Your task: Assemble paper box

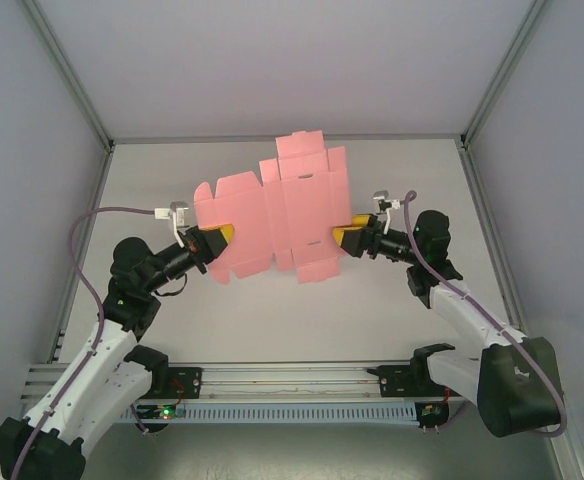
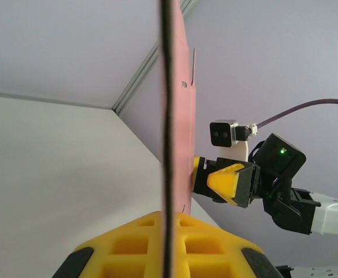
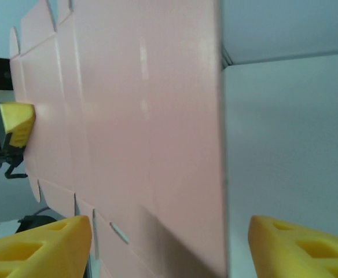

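Held aloft over the surface (image 1: 152, 180), the flat pink paper box (image 1: 282, 210) looks light, thin and easily creased, best gripped at its side edges: left fingers (image 1: 218, 238) clamped on the left edge, right fingers (image 1: 350, 237) apart astride the right.

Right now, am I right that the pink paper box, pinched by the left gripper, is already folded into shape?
Not quite: the paper box pinched by the left gripper is a flat, unfolded sheet with its flaps spread out, as the top external view shows.
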Action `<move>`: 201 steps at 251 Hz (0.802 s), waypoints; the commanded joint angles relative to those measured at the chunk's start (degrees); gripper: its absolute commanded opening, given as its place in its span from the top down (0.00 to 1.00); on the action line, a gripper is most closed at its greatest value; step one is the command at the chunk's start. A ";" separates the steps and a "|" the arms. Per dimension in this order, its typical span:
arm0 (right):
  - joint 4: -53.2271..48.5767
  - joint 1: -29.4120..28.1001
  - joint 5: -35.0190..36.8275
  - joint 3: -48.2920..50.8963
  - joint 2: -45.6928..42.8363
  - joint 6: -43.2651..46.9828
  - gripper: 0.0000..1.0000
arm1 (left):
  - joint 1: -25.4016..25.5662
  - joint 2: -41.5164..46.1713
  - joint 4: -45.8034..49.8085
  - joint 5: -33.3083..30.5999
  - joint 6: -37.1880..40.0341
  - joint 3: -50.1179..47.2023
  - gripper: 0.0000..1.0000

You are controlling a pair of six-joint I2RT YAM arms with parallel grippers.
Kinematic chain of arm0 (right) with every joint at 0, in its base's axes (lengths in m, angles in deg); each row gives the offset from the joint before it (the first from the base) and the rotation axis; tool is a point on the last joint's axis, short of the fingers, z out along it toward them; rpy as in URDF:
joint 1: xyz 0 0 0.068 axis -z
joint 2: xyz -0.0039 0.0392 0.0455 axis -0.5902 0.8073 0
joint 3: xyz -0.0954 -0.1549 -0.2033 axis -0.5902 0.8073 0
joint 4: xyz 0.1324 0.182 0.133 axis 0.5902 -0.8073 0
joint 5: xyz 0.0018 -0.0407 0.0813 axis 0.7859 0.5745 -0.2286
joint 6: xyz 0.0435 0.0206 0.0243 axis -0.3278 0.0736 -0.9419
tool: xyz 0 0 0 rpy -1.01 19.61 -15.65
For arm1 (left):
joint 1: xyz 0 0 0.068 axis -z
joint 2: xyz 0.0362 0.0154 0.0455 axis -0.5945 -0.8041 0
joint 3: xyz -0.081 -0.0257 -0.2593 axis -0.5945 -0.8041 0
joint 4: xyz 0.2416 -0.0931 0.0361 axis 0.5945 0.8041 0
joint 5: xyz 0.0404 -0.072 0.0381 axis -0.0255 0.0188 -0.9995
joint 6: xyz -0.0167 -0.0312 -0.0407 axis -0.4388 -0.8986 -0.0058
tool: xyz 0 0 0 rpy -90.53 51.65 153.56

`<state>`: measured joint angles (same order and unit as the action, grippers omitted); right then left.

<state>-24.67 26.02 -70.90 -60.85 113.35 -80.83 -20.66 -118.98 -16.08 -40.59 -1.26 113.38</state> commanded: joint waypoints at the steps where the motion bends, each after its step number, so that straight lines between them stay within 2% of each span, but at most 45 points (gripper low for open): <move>1: 5.45 -1.81 -4.12 -3.58 0.45 -0.43 0.35 | 0.90 0.67 -4.46 -1.30 -1.56 -0.34 1.00; 19: 5.50 -2.65 -4.24 -4.59 0.86 -0.01 0.39 | 1.04 0.70 -3.78 -2.20 -1.53 -0.38 1.00; 32: 5.52 -3.09 -3.93 -5.30 1.03 0.18 0.49 | 1.06 0.61 -3.93 -2.68 -1.66 -0.66 1.00; 43: 5.51 -3.45 -3.85 -5.84 1.08 0.46 0.52 | 1.06 0.67 -4.24 -2.90 -1.97 -0.93 1.00; 104: 4.51 -3.84 -3.76 -8.21 1.38 0.80 0.88 | 1.09 1.35 -2.21 -6.13 -1.89 -1.92 1.00; 153: -2.98 -4.07 -2.00 -9.74 0.31 5.18 1.00 | 1.06 2.97 0.72 -9.31 -1.31 -3.09 1.00; 175: -5.60 -4.08 -1.26 -10.15 -0.38 7.38 1.00 | 0.99 3.85 3.45 -11.48 -0.90 -3.35 1.00; 191: -8.35 -4.12 -0.63 -10.83 -0.88 9.25 1.00 | 1.06 4.38 6.91 -12.95 0.13 -3.21 0.87; 196: -9.53 -4.13 -0.55 -11.12 -1.01 10.06 1.00 | 1.06 4.54 8.17 -13.38 0.39 -3.13 0.77; 201: -10.92 -4.14 -0.29 -11.59 -1.10 10.88 1.00 | 1.06 4.76 9.52 -14.00 0.46 -3.08 0.62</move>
<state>-29.66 21.99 -72.49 -69.42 114.11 -76.77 -19.66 -115.85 -13.78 -48.41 -2.72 110.48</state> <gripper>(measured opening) 0.062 0.108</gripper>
